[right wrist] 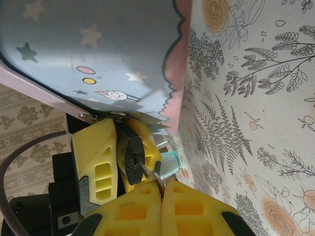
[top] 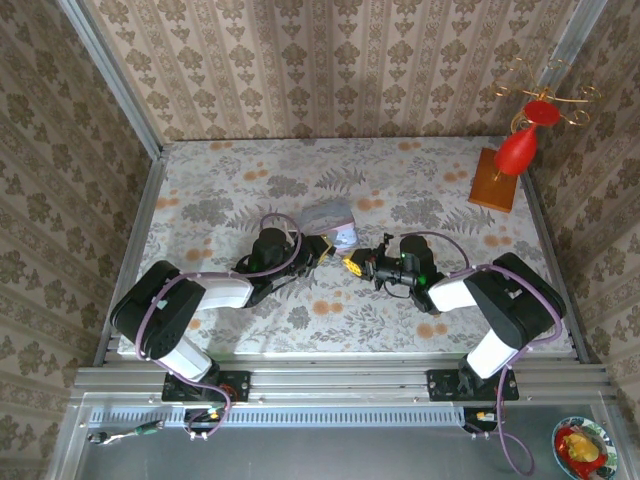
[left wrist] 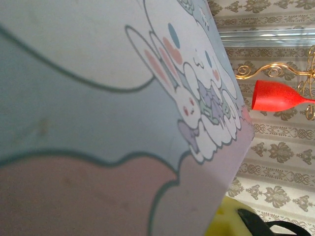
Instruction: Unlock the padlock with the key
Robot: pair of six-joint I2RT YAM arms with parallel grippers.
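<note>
The tiny black padlock (right wrist: 132, 155) sits pinched between the yellow fingers (right wrist: 96, 157) of my left gripper (top: 328, 250), its keyhole facing the right wrist camera. Its shackle is hidden against the pastel-blue cartoon tin (right wrist: 93, 54). My right gripper (right wrist: 161, 189) is shut on the small dark key (right wrist: 150, 172), whose blade tip sits in the keyhole. From above, the two grippers meet tip to tip at the table's middle, just in front of the tin (top: 335, 215). In the left wrist view the tin's lid (left wrist: 123, 113) sits right against the lens.
A red ornament on a gold wire stand with a wooden base (top: 518, 152) stands at the back right, also visible as the red ornament (left wrist: 278, 96). Patterned walls enclose the floral table (top: 220, 190). A small teal piece (right wrist: 171, 163) lies in the background beyond my left gripper's fingers.
</note>
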